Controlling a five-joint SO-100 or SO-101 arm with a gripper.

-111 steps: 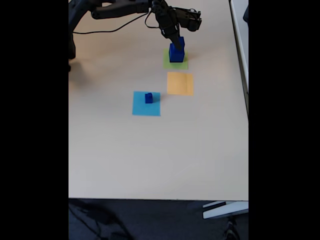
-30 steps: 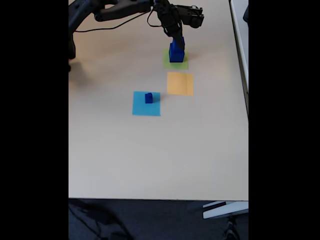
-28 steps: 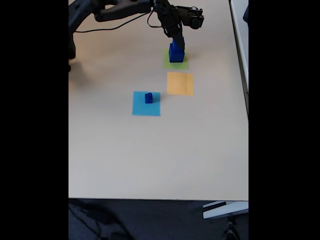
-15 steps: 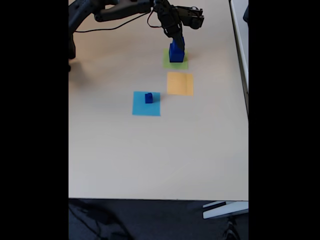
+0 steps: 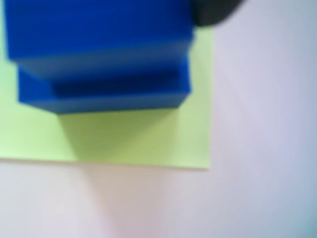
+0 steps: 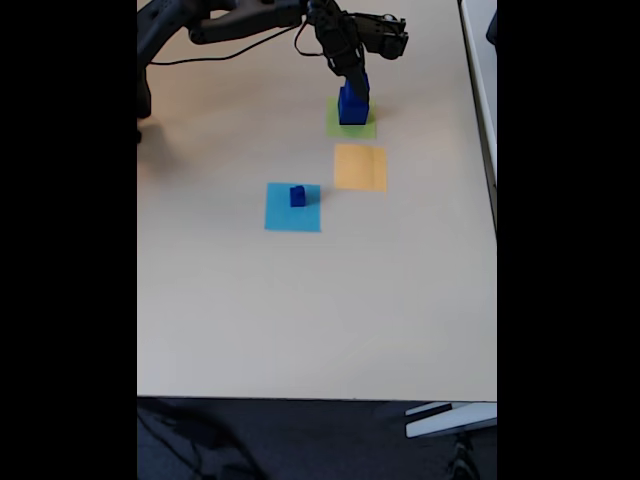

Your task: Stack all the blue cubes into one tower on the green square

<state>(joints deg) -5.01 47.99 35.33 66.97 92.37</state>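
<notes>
In the fixed view a stepped dark blue tower point(image 6: 351, 104) stands on the green square point(image 6: 338, 128) at the far end of the table. My gripper point(image 6: 352, 76) sits right at the tower's top cube; how the jaws stand is too small to make out. In the wrist view the blue cubes point(image 5: 101, 59) fill the upper left, stacked on the green square point(image 5: 133, 141), and one dark finger point(image 5: 213, 10) shows beside the upper cube's right edge. A small blue cube point(image 6: 297, 196) rests on the light blue square point(image 6: 285, 217).
An orange square point(image 6: 360, 167) lies just in front of the green one. The black arm point(image 6: 230, 18) and its cable point(image 6: 215, 57) reach in from the far left. The table's edge point(image 6: 487, 150) runs along the right.
Since 3.7 s ago the gripper has shifted slightly at the tower's top. Over the last second nothing has visibly moved.
</notes>
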